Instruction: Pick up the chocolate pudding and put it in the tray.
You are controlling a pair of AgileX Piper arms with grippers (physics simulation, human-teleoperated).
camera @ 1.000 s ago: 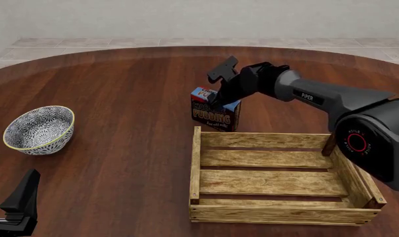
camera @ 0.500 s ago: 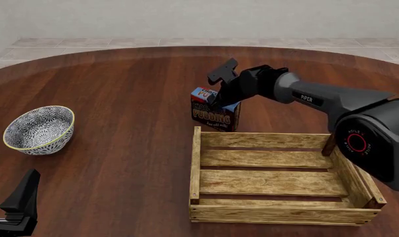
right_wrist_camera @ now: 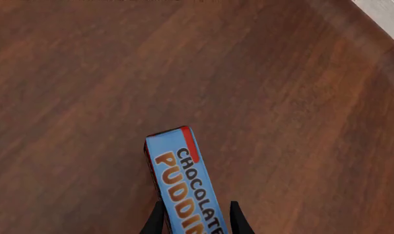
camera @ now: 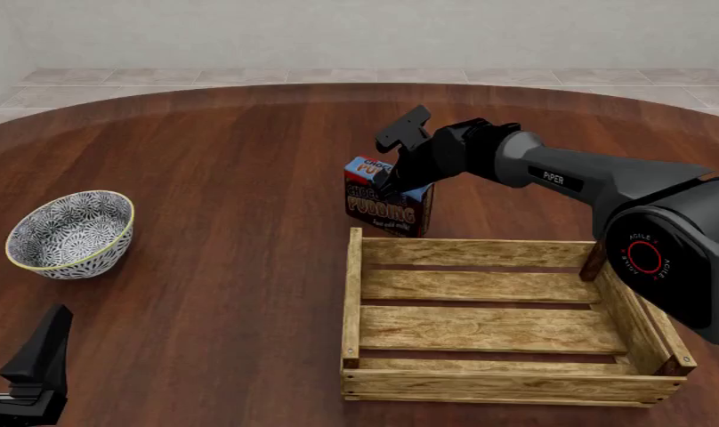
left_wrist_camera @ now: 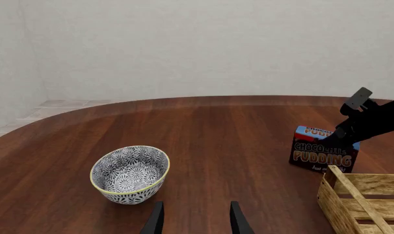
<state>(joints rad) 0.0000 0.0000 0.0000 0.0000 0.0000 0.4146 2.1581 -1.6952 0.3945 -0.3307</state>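
Tabletop: pudding beside tray.

- Right arm: extends from the table's right edge toward the table's centre, wrist angled downward.
- Right gripper: fingers straddle the narrow top of the chocolate pudding, one on each side, still open.
- Left gripper: low near the table's near-left edge, fingers parted, holding nothing.
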